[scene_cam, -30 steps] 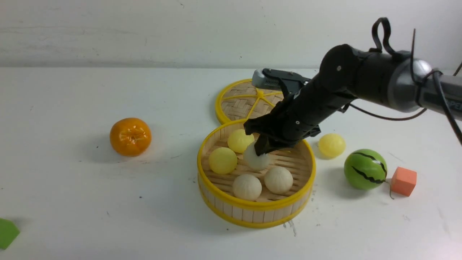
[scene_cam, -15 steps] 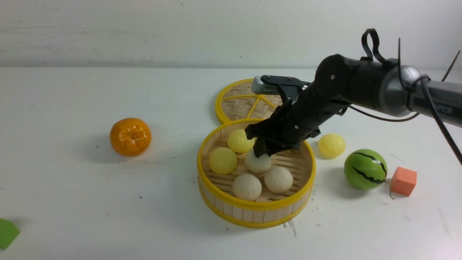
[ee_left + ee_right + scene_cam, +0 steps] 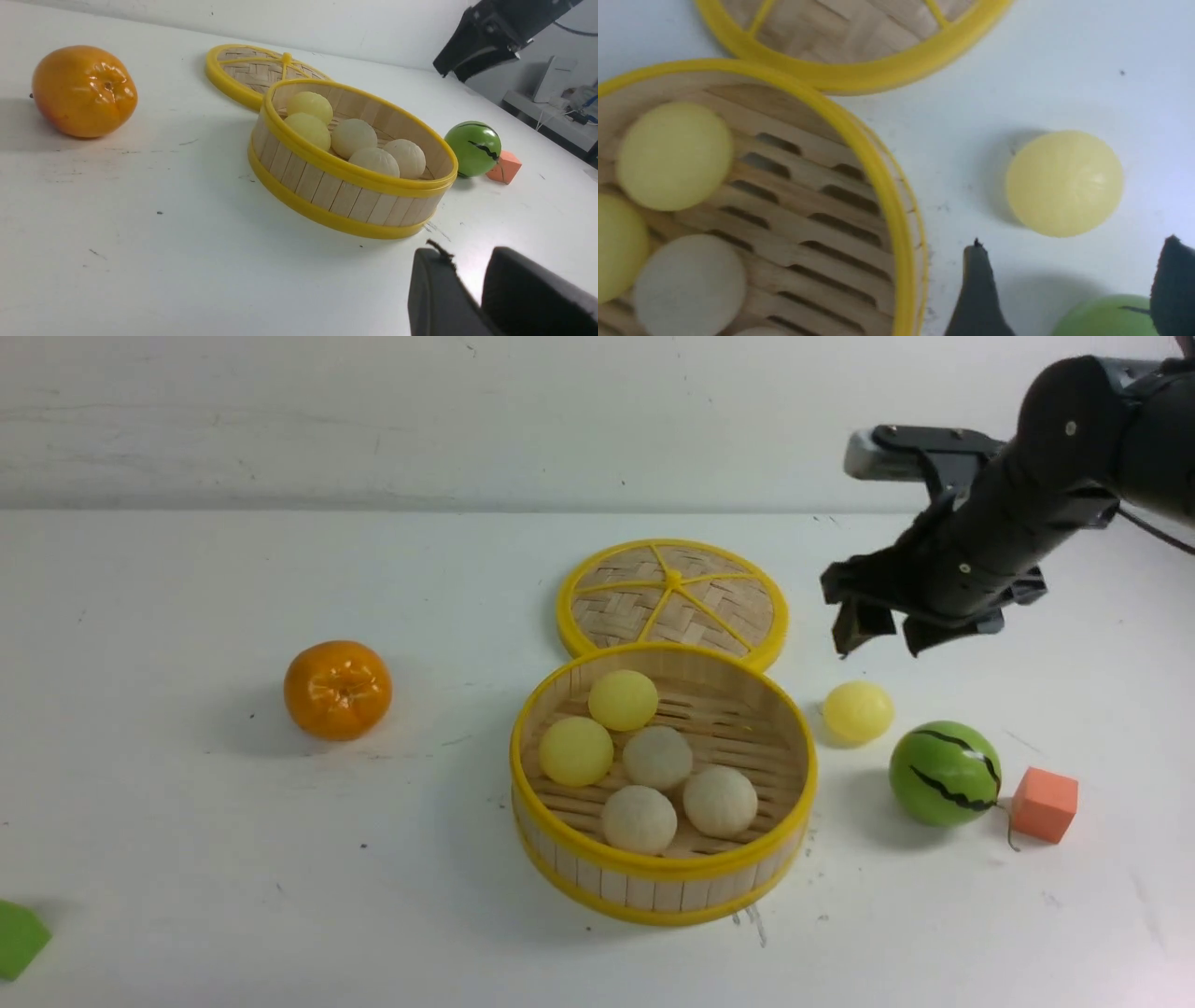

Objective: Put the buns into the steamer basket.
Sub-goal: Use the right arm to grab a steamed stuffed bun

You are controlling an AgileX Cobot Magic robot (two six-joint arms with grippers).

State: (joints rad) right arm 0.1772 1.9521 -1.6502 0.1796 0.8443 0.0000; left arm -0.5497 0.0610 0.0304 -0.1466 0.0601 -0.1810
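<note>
- Buns: five sit inside the steamer basket (image 3: 665,873): two pale yellow (image 3: 623,699) (image 3: 576,750) on its far-left side and three beige-white (image 3: 657,757) (image 3: 639,819) (image 3: 720,800) in the middle and near side, packed close together.
- Sixth bun (image 3: 858,711), pale yellow, lies on the table (image 3: 187,849) just right of the basket, between the basket wall and the watermelon ball (image 3: 945,773). It touches neither.
- Right fingers (image 3: 851,623) hang in the air above that loose bun, well clear of it. In the right wrist view the bun (image 3: 1064,183) lies ahead of the fingertips (image 3: 978,289), not between them.
- Right fingers are spread wide, empty, touching nothing.
- Right arm comes in from the upper right edge of the front view, wrist angled down and to the left, fingers pointing at the table.
- Left fingers (image 3: 439,294) show only in the left wrist view: a narrow gap between the two pads, nothing in it, low over the table on the near side of the basket (image 3: 327,186).
- Left arm is out of the front view.
- Lid (image 3: 672,593) lies flat behind the basket, its rim meeting the basket's far rim.
- Orange fruit (image 3: 337,689) sits well left of the basket; an orange cube (image 3: 1044,804) is just beside the watermelon ball.
</note>
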